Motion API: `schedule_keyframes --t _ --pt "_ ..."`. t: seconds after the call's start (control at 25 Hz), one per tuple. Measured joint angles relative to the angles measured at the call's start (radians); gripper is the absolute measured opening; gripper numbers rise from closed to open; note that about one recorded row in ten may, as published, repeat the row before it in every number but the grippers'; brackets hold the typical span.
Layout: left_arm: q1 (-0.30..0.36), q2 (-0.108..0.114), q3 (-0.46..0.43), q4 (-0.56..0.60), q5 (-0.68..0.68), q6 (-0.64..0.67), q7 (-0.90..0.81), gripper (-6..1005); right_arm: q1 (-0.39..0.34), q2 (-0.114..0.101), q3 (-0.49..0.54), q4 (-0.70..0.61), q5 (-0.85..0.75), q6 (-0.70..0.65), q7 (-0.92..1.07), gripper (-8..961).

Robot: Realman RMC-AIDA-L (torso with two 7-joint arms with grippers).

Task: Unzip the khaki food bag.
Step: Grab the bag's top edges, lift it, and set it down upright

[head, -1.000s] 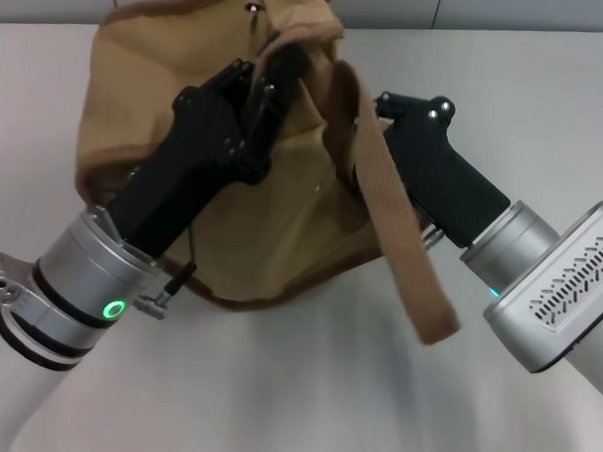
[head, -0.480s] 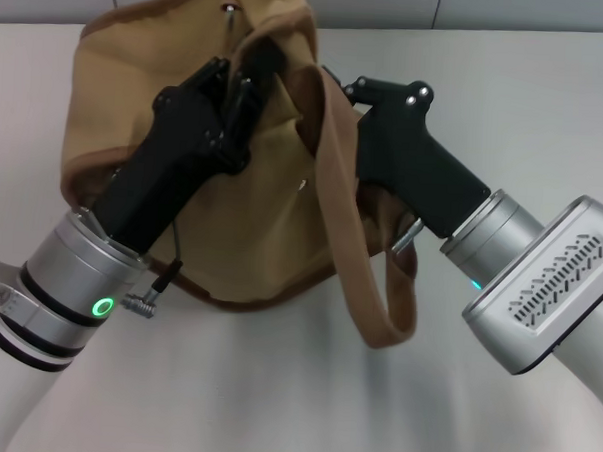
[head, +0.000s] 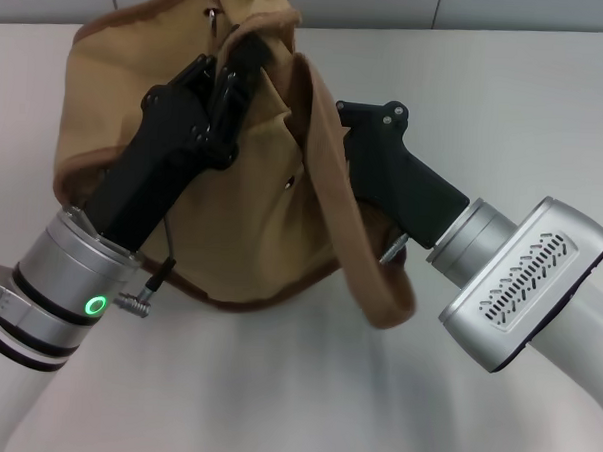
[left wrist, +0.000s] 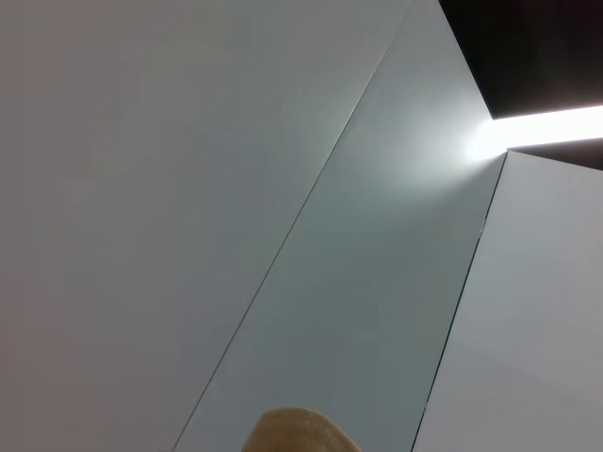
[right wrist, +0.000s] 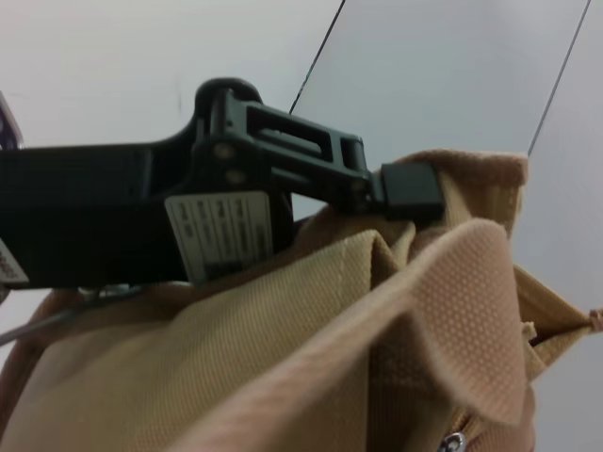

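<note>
The khaki food bag (head: 247, 224) stands slumped on the white table, its top edge pulled up. My left gripper (head: 247, 58) is shut on a fold of fabric at the bag's top. The right wrist view shows that same left gripper (right wrist: 407, 188) pinching the tan cloth (right wrist: 311, 358). A wide strap handle (head: 346, 238) hangs in a loop over the bag's right side. My right gripper (head: 377, 139) presses against the bag's right side behind the strap, its tip hidden. A small metal ring (head: 212, 16) shows near the top seam. A scrap of khaki (left wrist: 297, 435) shows in the left wrist view.
The white table (head: 527, 106) stretches around the bag, with a grey wall (head: 391, 5) behind it. The left wrist view shows mostly pale wall panels (left wrist: 188, 188).
Both grippers and the bag's top have shifted left. The strap handle has swung left and now hangs closer to the bag.
</note>
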Motion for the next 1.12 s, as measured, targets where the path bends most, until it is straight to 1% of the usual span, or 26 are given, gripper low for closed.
schedule_keyframes --t 0.2,0.76,0.96,1.12 --pt "0.007 0.0 -0.002 0.001 -0.001 0.019 -0.003 158 -0.001 0.0 0.0 -0.004 0.0 0.028 0.004 65" --pt "0.037 0.002 -0.03 0.036 0.0 0.065 -0.056 169 -0.011 0.0 0.0 -0.016 0.0 0.04 0.01 76" --pt "0.056 0.004 -0.058 0.043 0.0 0.078 -0.058 173 -0.018 0.0 0.0 -0.026 0.001 0.042 0.01 80" --pt "0.071 0.003 -0.08 0.071 -0.001 0.084 -0.09 176 -0.024 0.0 0.003 -0.033 0.004 0.044 0.01 83"
